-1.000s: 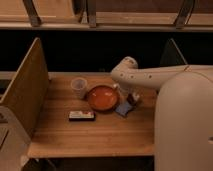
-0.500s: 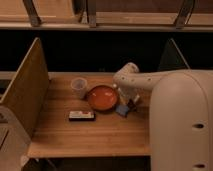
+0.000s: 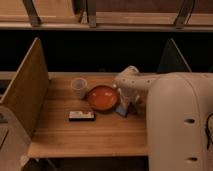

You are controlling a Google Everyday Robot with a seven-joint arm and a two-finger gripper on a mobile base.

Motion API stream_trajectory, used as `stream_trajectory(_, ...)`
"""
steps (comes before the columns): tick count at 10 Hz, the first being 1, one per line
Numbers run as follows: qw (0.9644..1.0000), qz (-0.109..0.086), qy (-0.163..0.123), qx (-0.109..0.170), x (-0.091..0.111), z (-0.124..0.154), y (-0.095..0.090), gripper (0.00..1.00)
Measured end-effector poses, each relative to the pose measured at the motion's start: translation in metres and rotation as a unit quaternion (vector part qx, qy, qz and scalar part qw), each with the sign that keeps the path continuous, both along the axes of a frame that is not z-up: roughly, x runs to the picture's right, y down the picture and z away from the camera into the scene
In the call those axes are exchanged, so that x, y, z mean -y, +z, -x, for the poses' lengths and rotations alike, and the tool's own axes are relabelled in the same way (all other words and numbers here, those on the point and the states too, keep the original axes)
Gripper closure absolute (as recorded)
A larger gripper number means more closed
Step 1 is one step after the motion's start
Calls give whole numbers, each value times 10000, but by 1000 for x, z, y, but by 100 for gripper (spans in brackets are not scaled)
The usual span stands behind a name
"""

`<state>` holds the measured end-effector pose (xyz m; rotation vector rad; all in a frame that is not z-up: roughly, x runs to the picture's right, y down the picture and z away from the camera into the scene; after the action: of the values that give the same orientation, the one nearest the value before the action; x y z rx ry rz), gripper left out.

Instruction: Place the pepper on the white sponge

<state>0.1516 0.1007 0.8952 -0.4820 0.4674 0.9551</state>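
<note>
My arm reaches in from the right over the wooden table (image 3: 100, 132). The gripper (image 3: 129, 102) points down at the right edge of the orange plate (image 3: 102, 97), just above a small bluish and pale piece (image 3: 121, 110) lying on the table. The small dark red pepper does not show; it is hidden or too small to make out. I cannot pick out a white sponge apart from that pale piece.
A white cup (image 3: 79, 87) stands left of the plate. A dark flat rectangular object (image 3: 81, 116) lies in front of the plate. Wooden side panels (image 3: 27, 92) rise at the table's left and right. The robot's large pale body (image 3: 180, 125) fills the right side.
The arm's wrist has moved down toward the table beside the plate, and the robot's body has shifted a little to the left.
</note>
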Motion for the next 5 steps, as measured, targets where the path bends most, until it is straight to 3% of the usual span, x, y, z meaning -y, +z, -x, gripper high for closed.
stream_trajectory(3, 9998, 64, -177, -53, -2, 0, 3, 100)
stream_trajectory(5, 9994, 124, -324, 56, -2, 11, 12, 100)
